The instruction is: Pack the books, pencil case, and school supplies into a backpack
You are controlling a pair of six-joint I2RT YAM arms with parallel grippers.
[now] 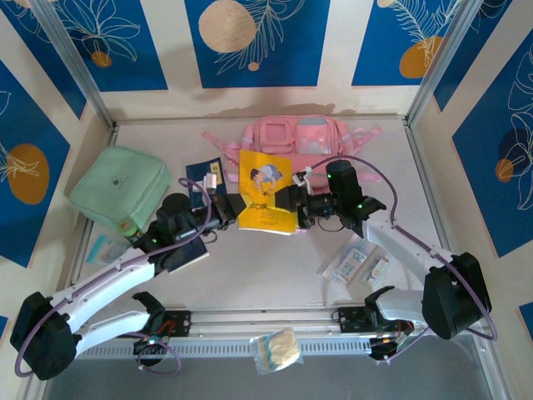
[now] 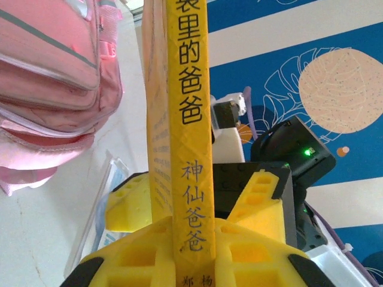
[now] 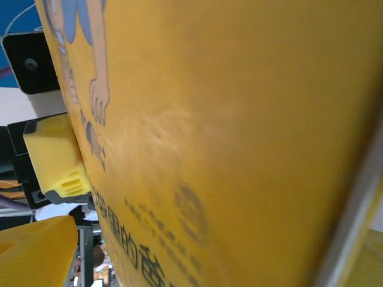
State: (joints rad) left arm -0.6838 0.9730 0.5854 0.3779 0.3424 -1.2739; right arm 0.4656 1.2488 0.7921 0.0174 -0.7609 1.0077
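Note:
The bright yellow book [image 1: 265, 190] is held up above the table's middle, in front of the pink backpack [image 1: 308, 137]. My left gripper [image 1: 234, 206] is shut on its spine [image 2: 190, 149]. My right gripper [image 1: 289, 200] is open, its yellow fingers [image 2: 260, 200] spread to either side of the book's far end without pinching it. The cover [image 3: 227, 137] is close in front of the right wrist camera. One dark navy book [image 1: 204, 179] lies behind my left wrist and another [image 1: 187, 254] under the left arm. A white packet with blue print [image 1: 354, 265] lies at the right. The mint-green pencil case [image 1: 121, 187] lies at the left.
A small pale packet [image 1: 104, 248] lies by the left wall under the pencil case. A clear bag of pale pieces [image 1: 277, 350] sits on the front rail. The backpack [image 2: 48, 89] lies flat with its straps spread to both sides. Metal posts stand at both back corners.

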